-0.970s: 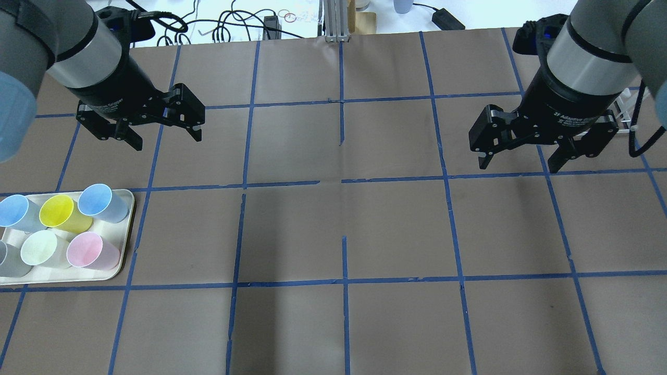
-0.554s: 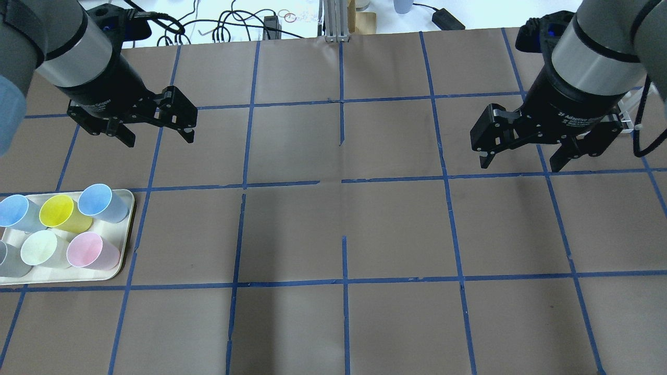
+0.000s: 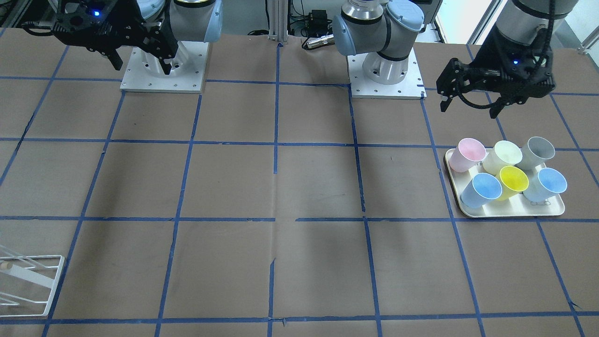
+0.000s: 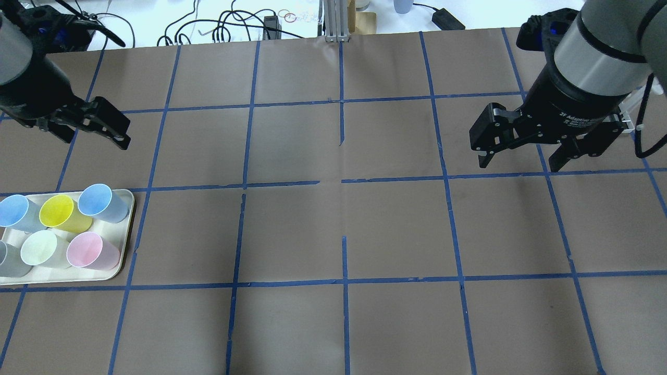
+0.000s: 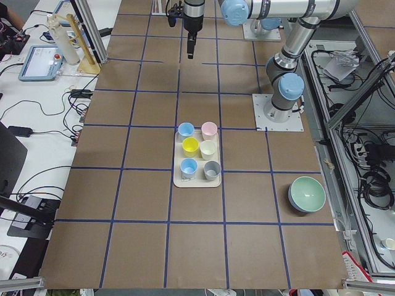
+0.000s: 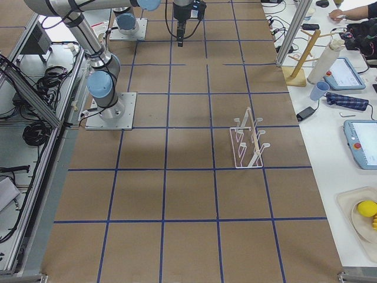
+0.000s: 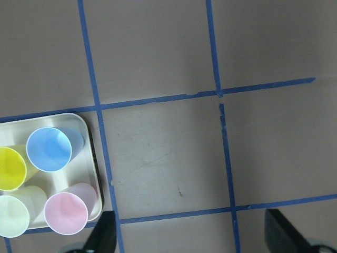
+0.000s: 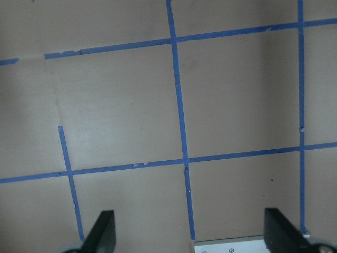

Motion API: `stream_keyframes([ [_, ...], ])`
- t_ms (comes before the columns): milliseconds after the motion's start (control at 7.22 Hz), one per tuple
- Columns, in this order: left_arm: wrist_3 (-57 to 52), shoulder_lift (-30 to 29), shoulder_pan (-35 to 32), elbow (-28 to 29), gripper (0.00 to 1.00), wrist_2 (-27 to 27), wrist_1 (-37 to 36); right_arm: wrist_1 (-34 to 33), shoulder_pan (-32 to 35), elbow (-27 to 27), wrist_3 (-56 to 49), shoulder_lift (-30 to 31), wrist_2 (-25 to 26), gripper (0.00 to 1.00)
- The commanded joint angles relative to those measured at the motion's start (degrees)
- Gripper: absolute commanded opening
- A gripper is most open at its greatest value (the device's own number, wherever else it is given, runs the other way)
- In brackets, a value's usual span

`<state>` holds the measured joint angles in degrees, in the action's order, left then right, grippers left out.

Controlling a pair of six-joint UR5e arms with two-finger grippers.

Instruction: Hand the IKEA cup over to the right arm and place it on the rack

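Observation:
The IKEA cup, pale cream with a green tint, stands upright on the cream tray among other cups. It also shows in the front view and at the left wrist view's lower left. My left gripper is open and empty, raised above the table near the tray and apart from the cups. My right gripper is open and empty, raised over the table's right side. The white wire rack stands on the table's right part, and its corner shows in the front view.
On the tray, a pink cup, a grey cup, a yellow cup and two blue cups stand close around the IKEA cup. A green bowl sits near the table's left end. The arm bases stand at the robot's edge.
My left gripper has moved left in the overhead view, toward the table's left edge beside the tray, still open. The right gripper has barely moved.

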<state>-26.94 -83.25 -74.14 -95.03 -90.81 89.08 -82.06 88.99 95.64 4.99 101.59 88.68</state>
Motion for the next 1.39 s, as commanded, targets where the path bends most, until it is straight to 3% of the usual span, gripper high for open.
stream_keyframes([
  [0, -15.26, -0.07, 6.96, -0.24, 1.00, -0.07, 0.04, 0.15, -0.31, -0.01, 0.11, 0.01, 0.79, 1.00],
  [277, -29.50, -1.47, 18.27, -2.33, 1.00, 0.72, -1.01, 0.58, -0.23, -0.01, 0.11, 0.01, 0.89, 1.00],
  [554, -41.13, -2.96, 26.38, -9.17, 1.00, 0.46, -8.17, 0.50, -0.14, 0.07, -0.15, 0.10, 0.88, 1.00],
  [970, -44.96, -6.90, 30.45, -16.57, 1.00, -0.07, -17.77, 0.58, -0.14, 0.16, -0.16, 0.18, 0.97, 1.00],
  [1247, -44.96, -10.60, 31.77, -17.56, 0.93, -3.29, -20.95, 0.58, -0.05, 0.25, -0.07, 0.18, 0.97, 1.00],
])
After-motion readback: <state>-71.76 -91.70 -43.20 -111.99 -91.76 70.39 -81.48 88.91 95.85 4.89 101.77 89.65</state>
